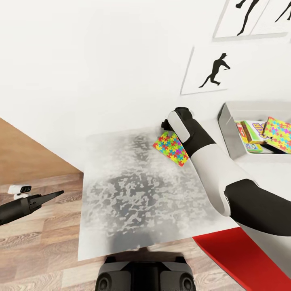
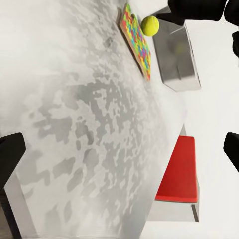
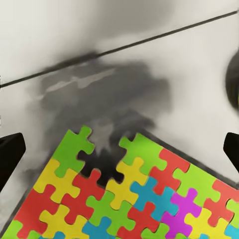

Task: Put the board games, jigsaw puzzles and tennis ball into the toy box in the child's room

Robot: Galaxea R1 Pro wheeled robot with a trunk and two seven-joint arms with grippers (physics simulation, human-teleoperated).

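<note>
Lying flat near the far edge of the pale grey speckled desk (image 1: 133, 190): thin multicolour jigsaw puzzle panel (image 1: 171, 148), long axis diagonal, directly beneath right end effector (image 3: 119, 149), fingers spread, released. Left end effector (image 1: 50, 196) low, well apart, grip unclear. Small yellow-green tennis ball (image 2: 150, 25) beside the panel in the left wrist view, arm-hidden from the head.

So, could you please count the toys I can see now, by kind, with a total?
Jigsaw puzzles: 2, one on the table at, one in the toy box at
Board games: 2, both in the toy box, at and
Tennis ball: 1
Total: 5
</note>
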